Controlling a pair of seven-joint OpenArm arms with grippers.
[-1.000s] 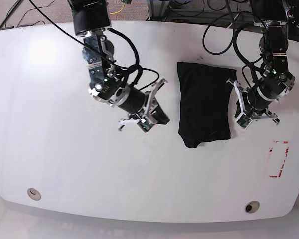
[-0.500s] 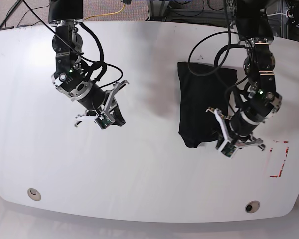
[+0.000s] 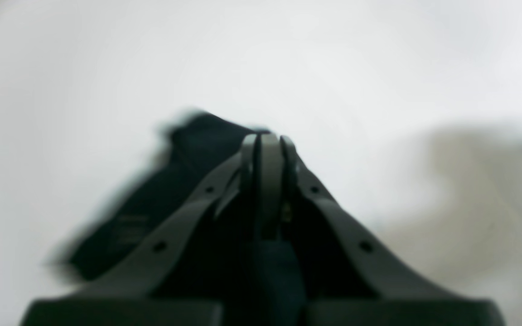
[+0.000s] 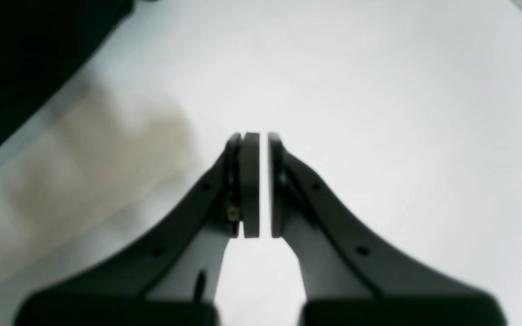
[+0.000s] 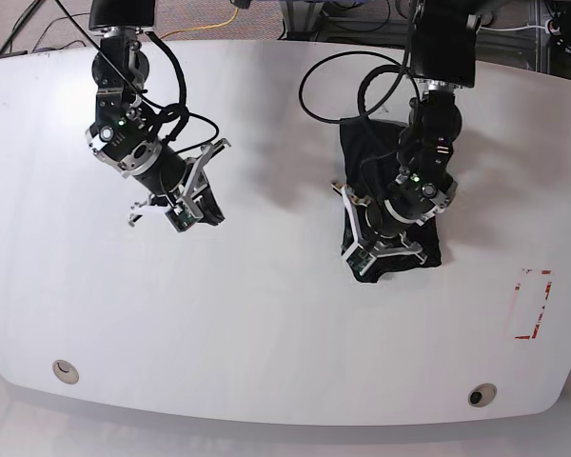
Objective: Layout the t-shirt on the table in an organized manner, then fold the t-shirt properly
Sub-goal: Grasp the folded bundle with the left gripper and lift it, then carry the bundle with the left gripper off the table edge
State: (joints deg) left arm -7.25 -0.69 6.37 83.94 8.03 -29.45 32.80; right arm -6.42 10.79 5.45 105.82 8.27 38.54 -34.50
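From above, the folded plain black fabric t-shirt (image 5: 392,195) lies right of centre on the glossy white tabletop (image 5: 266,324), toward its far edge, with a red dashed rectangle (image 5: 531,305) near the right edge; the blurred wrist views show only parts of the shirt. The left gripper (image 3: 265,149) hangs over the shirt, fingers clenched, whether pinching cloth I cannot tell. The right gripper (image 4: 255,149) is nearly closed, empty, over bare white.

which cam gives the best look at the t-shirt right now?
Base view: the t-shirt shows as a folded black rectangle on the table, though the left arm covers its lower part. The left wrist view shows only blurred black fabric behind the shut left pincer; the right wrist view catches a dark corner.
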